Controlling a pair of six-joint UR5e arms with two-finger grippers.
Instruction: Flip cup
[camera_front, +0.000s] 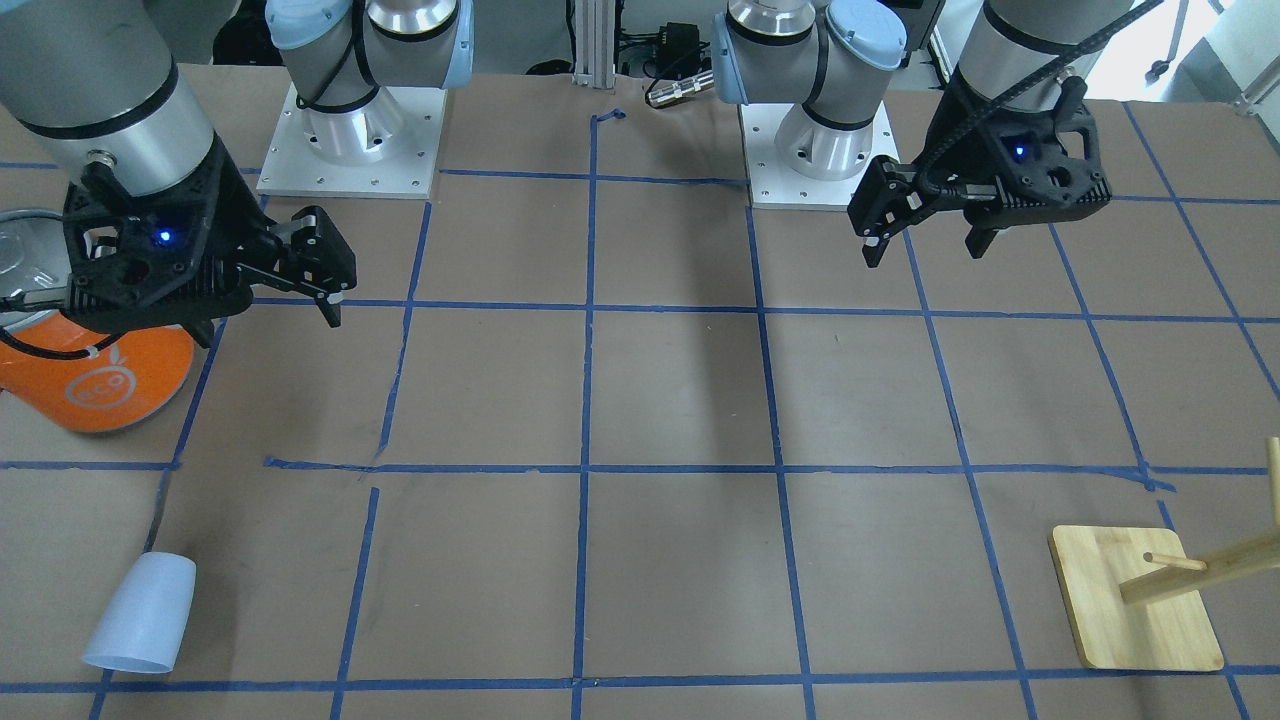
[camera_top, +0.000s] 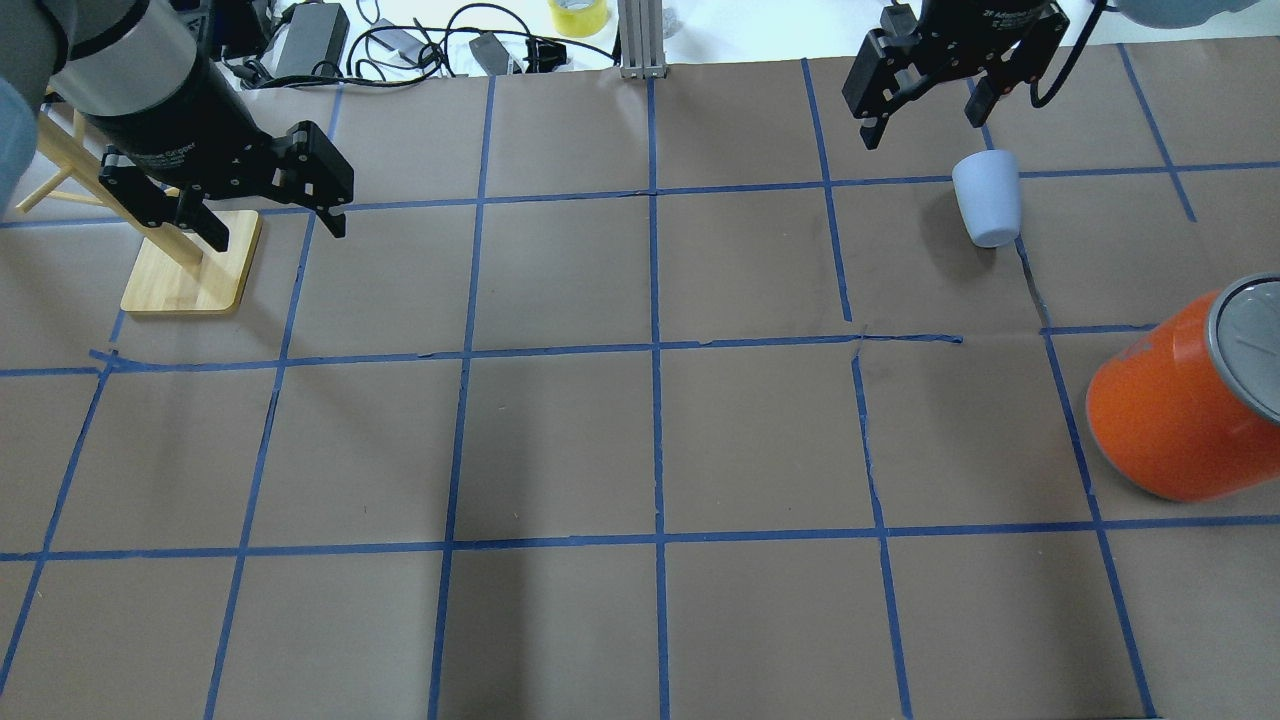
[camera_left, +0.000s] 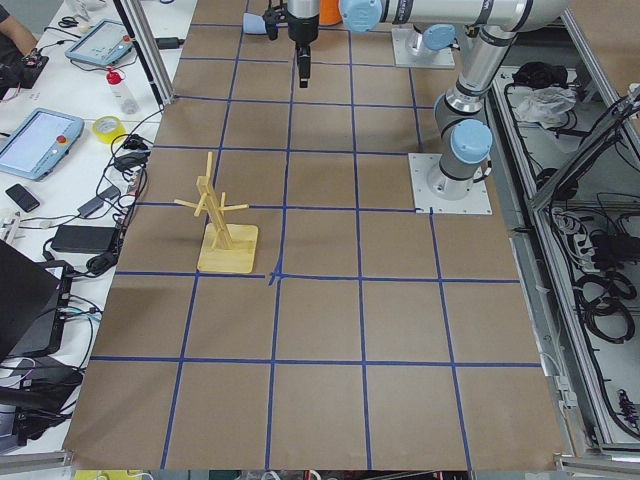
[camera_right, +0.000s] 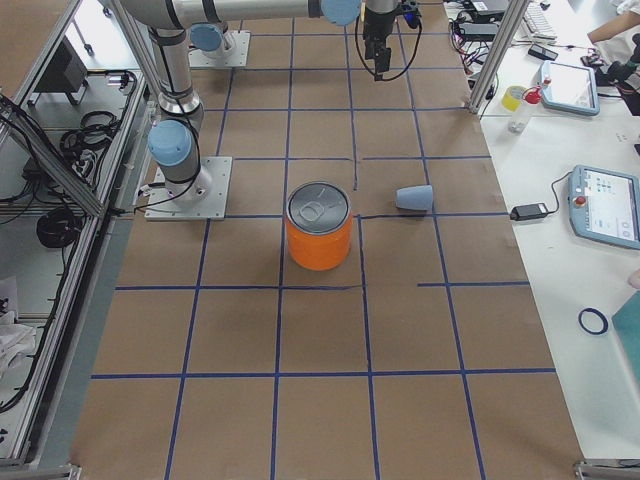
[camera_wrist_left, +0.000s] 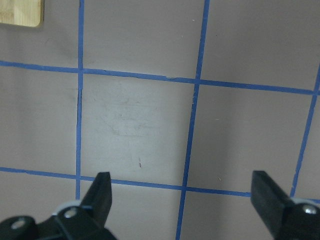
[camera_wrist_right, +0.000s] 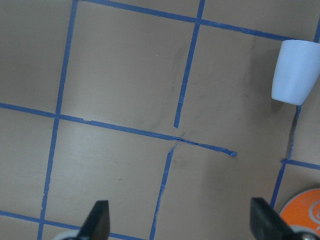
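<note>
- We see the right claw (camera_top: 925, 120) hanging above the surface (camera_top: 560, 440) with its jaws wide apart and nothing gripped. Its wrist view shows the fingertips (camera_wrist_right: 100, 220) spread over the brown paper.
- The left claw (camera_top: 275, 230) is raised in the same way, with its jaws apart and nothing held.
- Below the right claw we find the cup (camera_top: 988, 205), farther from the robot's base than the claw and a little to its outer side. It is clear of the fingers.
- The cup lies on its side on the surface, with its narrow base toward the robot and its wide mouth pointing away. We cannot see its inside.
- On the right claw's outer side, nearer the robot than the cup, an orange can (camera_top: 1170, 420) with a silver lid stands upright, apart from the cup.
- Low beside the left claw, on its outer side, we see a wooden peg rack (camera_top: 190, 285) on a flat base. A corner of that base shows in the left wrist view.
- The two claws are well apart, and between them the surface is crossed by blue tape lines (camera_top: 655, 300).
</note>
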